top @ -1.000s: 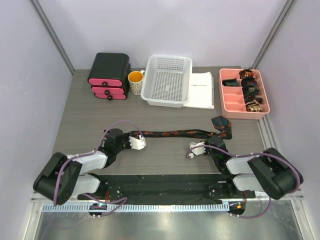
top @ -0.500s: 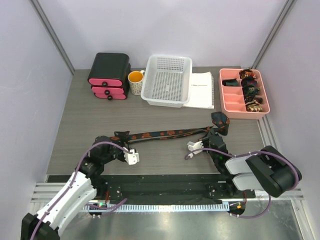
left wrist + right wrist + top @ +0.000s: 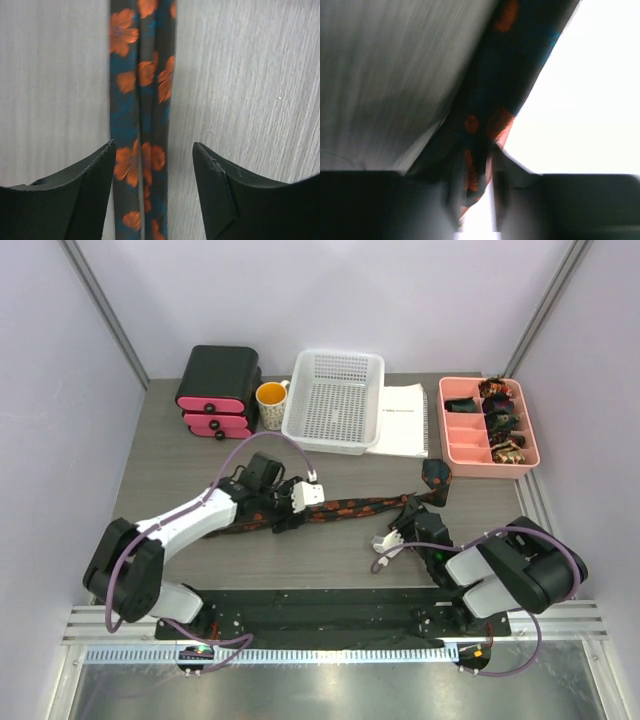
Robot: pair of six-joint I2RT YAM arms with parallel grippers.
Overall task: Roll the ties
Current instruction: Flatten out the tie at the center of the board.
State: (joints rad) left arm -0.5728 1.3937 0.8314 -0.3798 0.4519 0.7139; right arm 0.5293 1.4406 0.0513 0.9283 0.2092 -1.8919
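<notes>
A long dark tie [image 3: 350, 507] with orange flowers lies stretched across the middle of the table. Its left end is under my left arm and its wide end rises at the right. My left gripper [image 3: 284, 511] hovers over the tie's left part. In the left wrist view it is open [image 3: 152, 175], and the tie [image 3: 142, 100] runs along the table between the jaws, untouched. My right gripper [image 3: 413, 512] is opening around the tie near its wide end. The blurred right wrist view shows the fabric [image 3: 490, 120] between its fingers. Several coiled ties [image 3: 500, 415] sit in a pink tray [image 3: 448, 430].
A white basket [image 3: 335, 400] stands at the back centre beside white paper [image 3: 405, 420]. A yellow mug [image 3: 271, 405] and a black-and-pink drawer box [image 3: 217, 392] are at the back left. The pink tray is at the back right edge.
My left arm swung from the near-left edge up and right to hover over the tie. The tie's left part shifted toward the table's near edge. My right gripper began to open near the wide end.
</notes>
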